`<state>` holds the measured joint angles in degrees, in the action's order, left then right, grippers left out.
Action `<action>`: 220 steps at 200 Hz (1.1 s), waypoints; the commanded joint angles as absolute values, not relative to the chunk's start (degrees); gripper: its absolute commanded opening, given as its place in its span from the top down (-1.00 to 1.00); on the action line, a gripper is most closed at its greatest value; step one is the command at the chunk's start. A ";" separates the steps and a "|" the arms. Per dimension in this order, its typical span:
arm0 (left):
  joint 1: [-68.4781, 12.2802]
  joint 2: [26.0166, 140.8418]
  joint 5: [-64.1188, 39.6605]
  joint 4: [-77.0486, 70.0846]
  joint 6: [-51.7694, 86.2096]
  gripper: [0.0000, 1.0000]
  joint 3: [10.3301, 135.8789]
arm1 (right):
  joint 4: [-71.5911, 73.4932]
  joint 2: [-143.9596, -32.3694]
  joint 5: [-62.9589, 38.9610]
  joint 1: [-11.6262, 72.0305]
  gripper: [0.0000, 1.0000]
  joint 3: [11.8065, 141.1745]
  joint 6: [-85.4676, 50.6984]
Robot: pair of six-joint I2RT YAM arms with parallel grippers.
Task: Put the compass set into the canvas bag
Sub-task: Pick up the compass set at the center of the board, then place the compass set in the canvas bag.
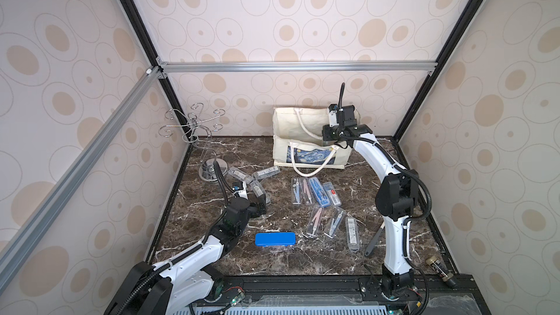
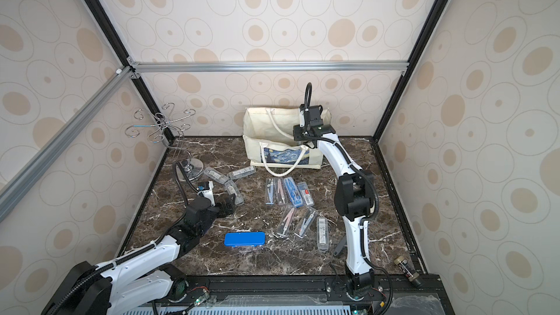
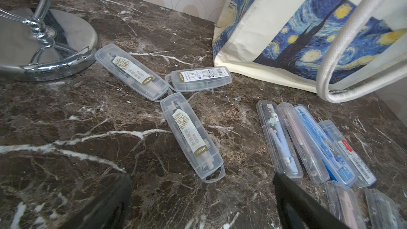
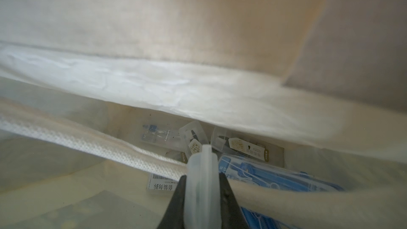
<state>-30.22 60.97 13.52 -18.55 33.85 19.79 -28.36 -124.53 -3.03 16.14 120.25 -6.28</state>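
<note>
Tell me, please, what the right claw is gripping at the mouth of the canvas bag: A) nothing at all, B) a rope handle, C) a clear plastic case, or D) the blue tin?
C: in the right wrist view the right claw is shut on a clear plastic case, seen edge-on between its fingers, above the cases lying in the canvas bag.
</note>
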 commanded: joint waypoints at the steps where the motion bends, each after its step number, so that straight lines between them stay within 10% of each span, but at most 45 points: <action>1: -29.71 62.36 16.90 -14.35 37.30 -1.00 23.26 | -29.35 -124.11 -2.29 16.26 0.52 123.03 -4.84; 137: -29.79 72.76 2.15 -4.64 14.88 -1.00 37.01 | -31.40 -117.29 -11.82 16.31 0.13 125.94 -2.09; 220: -30.75 68.24 -15.84 3.38 -31.54 -1.00 40.69 | -26.95 -97.88 -28.72 16.26 -0.03 105.49 -3.69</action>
<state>-30.06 68.86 -7.35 -4.64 -9.21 37.32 -29.87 -103.13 -21.93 16.14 114.17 -2.52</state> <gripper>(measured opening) 0.993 0.513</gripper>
